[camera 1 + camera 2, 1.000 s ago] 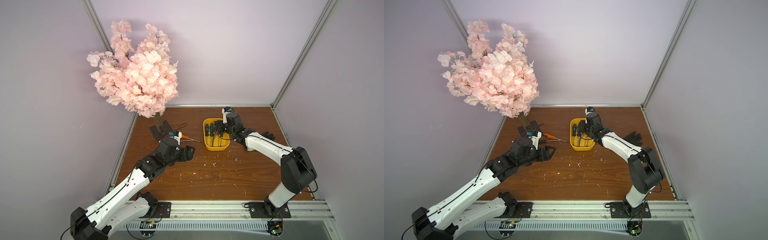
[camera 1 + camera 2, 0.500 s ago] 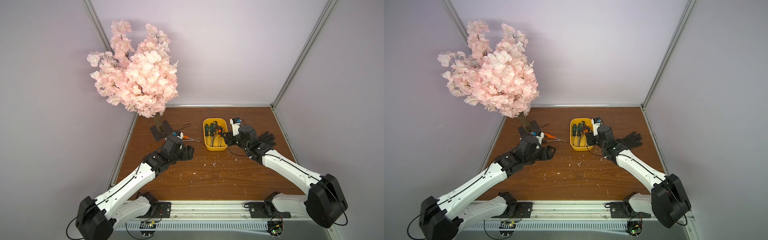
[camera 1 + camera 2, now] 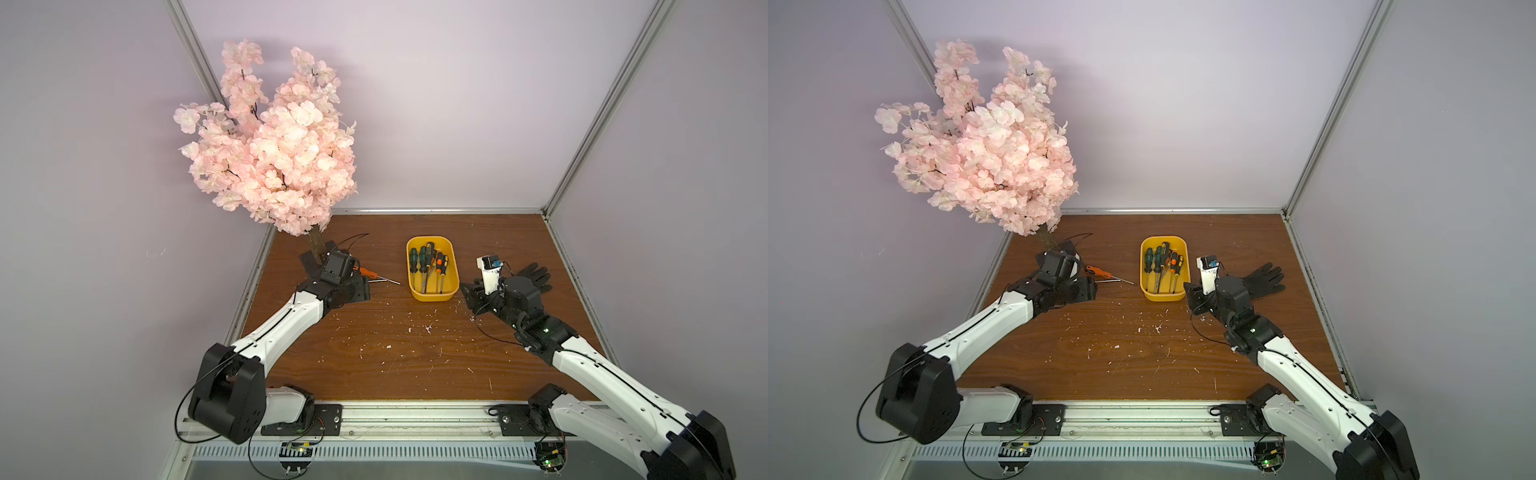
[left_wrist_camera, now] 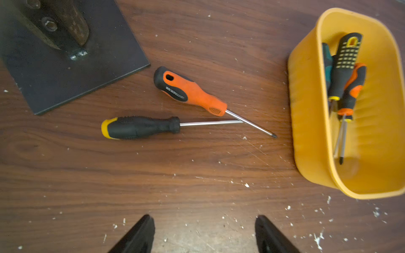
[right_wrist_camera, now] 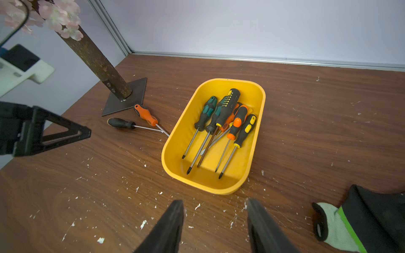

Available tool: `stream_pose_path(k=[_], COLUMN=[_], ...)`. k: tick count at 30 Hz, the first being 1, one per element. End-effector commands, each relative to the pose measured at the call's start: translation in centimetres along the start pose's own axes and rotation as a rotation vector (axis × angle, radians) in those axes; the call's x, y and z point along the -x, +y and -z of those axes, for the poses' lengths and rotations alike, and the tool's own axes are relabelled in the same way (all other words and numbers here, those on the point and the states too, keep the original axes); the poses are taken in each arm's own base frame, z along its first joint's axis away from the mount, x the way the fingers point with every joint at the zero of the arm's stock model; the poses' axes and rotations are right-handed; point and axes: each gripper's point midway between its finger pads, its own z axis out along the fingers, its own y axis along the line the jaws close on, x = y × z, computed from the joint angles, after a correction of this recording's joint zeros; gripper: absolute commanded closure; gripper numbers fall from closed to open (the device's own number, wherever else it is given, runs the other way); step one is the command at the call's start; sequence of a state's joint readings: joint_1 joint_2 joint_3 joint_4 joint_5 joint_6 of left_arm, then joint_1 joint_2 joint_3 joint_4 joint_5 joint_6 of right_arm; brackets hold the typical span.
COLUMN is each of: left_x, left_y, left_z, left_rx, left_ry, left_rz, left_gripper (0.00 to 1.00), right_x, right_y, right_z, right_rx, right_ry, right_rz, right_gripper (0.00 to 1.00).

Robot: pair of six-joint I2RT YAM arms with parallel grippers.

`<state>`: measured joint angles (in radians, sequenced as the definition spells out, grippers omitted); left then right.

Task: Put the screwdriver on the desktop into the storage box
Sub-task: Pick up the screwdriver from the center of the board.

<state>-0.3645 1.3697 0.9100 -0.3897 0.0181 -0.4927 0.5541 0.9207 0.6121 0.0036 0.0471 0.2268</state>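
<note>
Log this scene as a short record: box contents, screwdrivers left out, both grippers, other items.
storage box: yellow, holds several screwdrivers
on the desktop: orange screwdriver and black screwdriver, shafts crossed, between tree base and box
left gripper: open, empty, near the two loose screwdrivers
right gripper: open, empty, near the box
other: black glove, blossom tree

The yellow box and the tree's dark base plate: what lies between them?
An orange-handled screwdriver and a black-handled screwdriver, shafts crossed, lying on the desktop; clearest in the left wrist view.

The desktop [image 4: 197, 175] is scratched wood-grain, the storage box [image 4: 306, 109] smooth plastic, the orange screwdriver [image 4: 210, 105] has a shiny metal shaft.
</note>
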Motion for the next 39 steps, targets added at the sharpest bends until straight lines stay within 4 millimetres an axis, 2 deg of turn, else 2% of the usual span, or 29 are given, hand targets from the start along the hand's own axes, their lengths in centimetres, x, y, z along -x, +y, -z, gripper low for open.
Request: stream_pose_path(k=[1, 8, 15, 22, 31, 39], left_x=[1.8, 2.5, 2.6, 2.8, 4.3, 4.2], left_y=[0.9, 3.0, 6.2, 7.5, 6.5, 6.6], left_z=[-0.8, -3.4, -4.1, -4.9, -7.2, -9.1], left_rx=[0.066, 0.108, 0.101, 0.099, 0.031, 0.018], left_ry=[-0.011, 0.078, 0.141, 0.158, 0.135, 0.167], left_rz=[-0.092, -0.160, -0.204, -0.249, -0.267, -0.269], left_gripper=[0.26, 0.27, 0.24, 0.20, 0.18, 0.17], right_x=[0.5, -0.1, 0.1, 0.3, 0.3, 0.3], right_y=[-0.3, -0.8, -0.9, -0.7, -0.6, -1.0], right_z=[1.0, 2.0, 2.6, 2.6, 2.4, 3.1], right_rx=[-0.013, -0.031, -0.033, -0.024, -0.020, -0.043], right_ry=[-0.031, -0.045, -0.059, -0.061, -0.047, -0.050], right_rz=[0.032, 0.035, 0.041, 0.036, 0.032, 0.029], right_gripper=[0.47, 0.47, 0.47, 0.48, 0.48, 0.48])
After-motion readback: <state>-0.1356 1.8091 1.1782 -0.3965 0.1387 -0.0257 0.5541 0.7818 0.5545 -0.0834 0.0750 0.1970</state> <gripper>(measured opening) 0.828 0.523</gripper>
